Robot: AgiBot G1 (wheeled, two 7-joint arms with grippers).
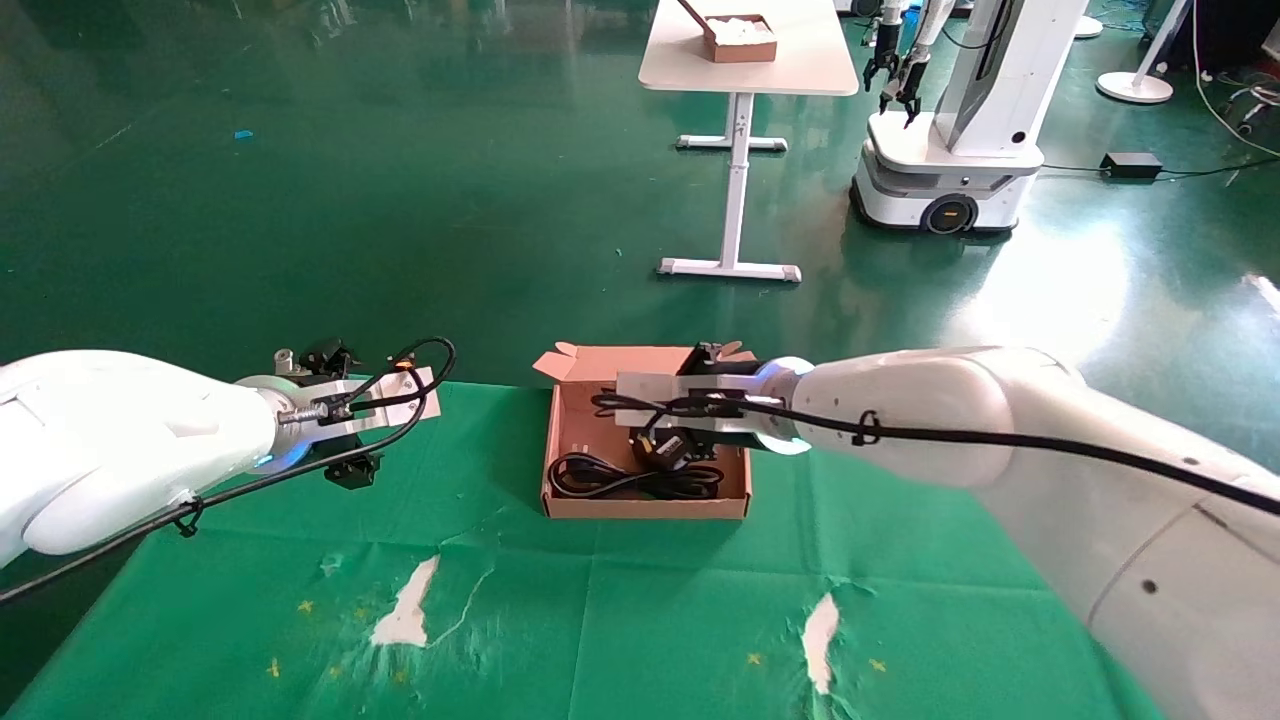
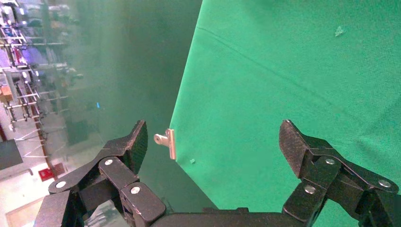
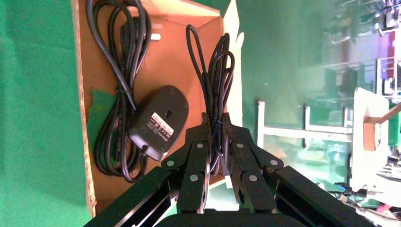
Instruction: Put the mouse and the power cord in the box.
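Note:
The box point(image 1: 645, 508) stands open on the green table, its flap lid folded back on the far side. The power cord point(image 3: 116, 94) lies in loops along the box's near wall point(image 1: 630, 480). The mouse point(image 3: 158, 120) is over the box floor beside the cord loops, its labelled underside turned up point(image 1: 663, 448). My right gripper point(image 3: 214, 118) hovers over the box, shut on the mouse's thin wire bundle point(image 3: 215, 71), which loops out past the fingertips. My left gripper point(image 2: 213, 142) hangs open and empty over the table's far left corner point(image 1: 350, 470).
A metal clip point(image 2: 166, 142) holds the green cloth at the far left corner. The cloth has white torn patches point(image 1: 405, 610) near the front. Beyond, a white table point(image 1: 745, 70) carries a small carton point(image 1: 740, 38), with another robot point(image 1: 950, 150) beside it.

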